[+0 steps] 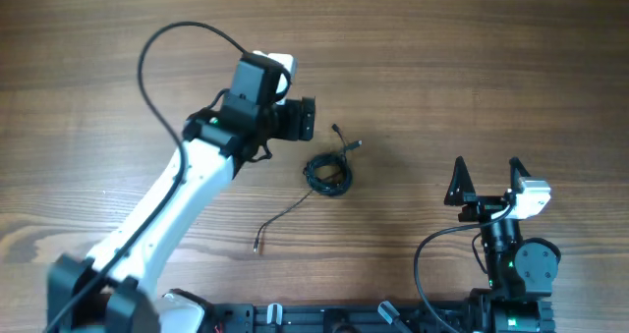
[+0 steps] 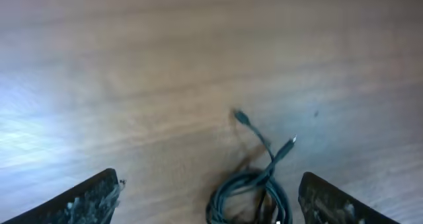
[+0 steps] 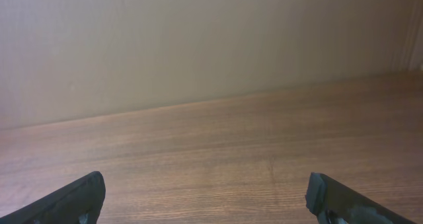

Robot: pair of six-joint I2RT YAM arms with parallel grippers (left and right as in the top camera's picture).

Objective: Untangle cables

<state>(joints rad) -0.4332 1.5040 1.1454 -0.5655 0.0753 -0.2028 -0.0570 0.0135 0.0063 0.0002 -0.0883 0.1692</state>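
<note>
The cables (image 1: 328, 172) are thin black wires on the wooden table, coiled into a small loop at the middle. Short ends with tiny connector tips (image 1: 343, 137) stick out up and to the right, and one strand (image 1: 282, 218) trails down-left to a tip. My left gripper (image 1: 304, 119) is open, just up-left of the coil. In the left wrist view the coil (image 2: 251, 191) lies between the two open fingers (image 2: 211, 204), low in the frame, with its tips reaching forward. My right gripper (image 1: 486, 173) is open and empty at the right front, far from the cables; its wrist view (image 3: 211, 201) shows only bare table.
The wooden table (image 1: 472, 68) fills the overhead view. The left arm (image 1: 167, 205) stretches from the front left toward the middle, with its own thicker black cable (image 1: 157, 48) arching above it. A pale wall (image 3: 198, 39) stands beyond the table in the right wrist view.
</note>
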